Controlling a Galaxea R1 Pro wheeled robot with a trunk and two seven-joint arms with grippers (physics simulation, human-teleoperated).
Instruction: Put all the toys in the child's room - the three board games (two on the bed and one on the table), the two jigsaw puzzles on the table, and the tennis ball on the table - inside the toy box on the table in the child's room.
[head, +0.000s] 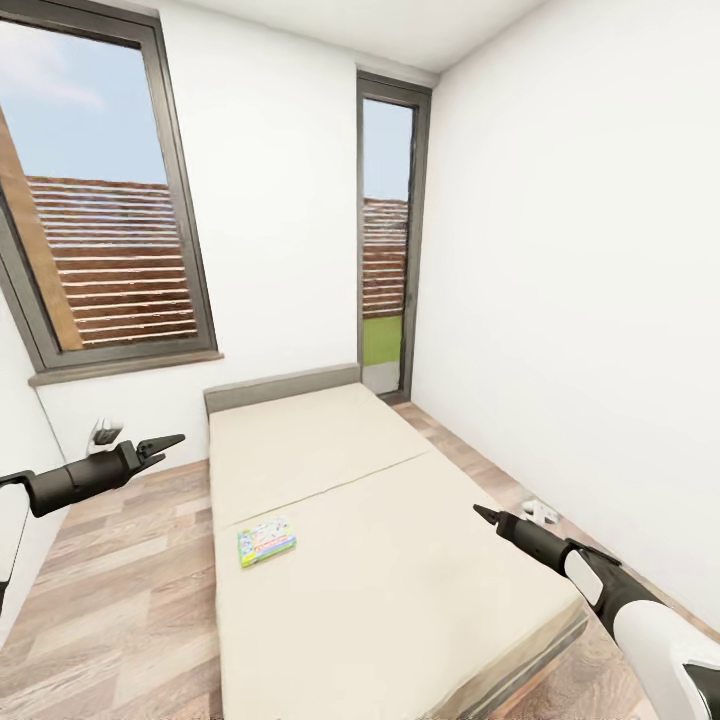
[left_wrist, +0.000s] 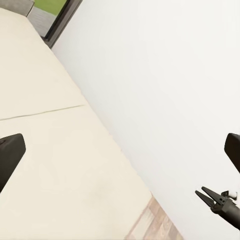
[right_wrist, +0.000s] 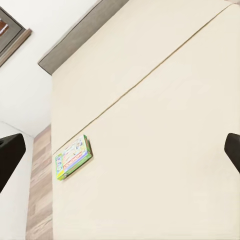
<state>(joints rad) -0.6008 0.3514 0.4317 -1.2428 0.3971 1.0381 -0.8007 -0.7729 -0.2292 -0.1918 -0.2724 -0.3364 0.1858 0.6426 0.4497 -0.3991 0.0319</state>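
Note:
One board game (head: 266, 541), a small flat box with colourful cartoon art and green edges, lies on the beige bed (head: 400, 580) near its left side. It also shows in the right wrist view as the board game (right_wrist: 73, 157). My left gripper (head: 172, 441) hovers open over the floor left of the bed, well short of the box. My right gripper (head: 482, 513) hangs open above the bed's right edge, its dark fingers (right_wrist: 10, 150) wide apart and holding nothing. The toy box, the table, the jigsaw puzzles and the tennis ball are out of view.
A grey headboard (head: 282, 387) stands at the far end of the bed, below a large window (head: 95, 200). A narrow glass door (head: 388, 240) is at the back right. Wooden floor (head: 120, 590) runs along both sides. A white wall (head: 600, 300) is close on the right.

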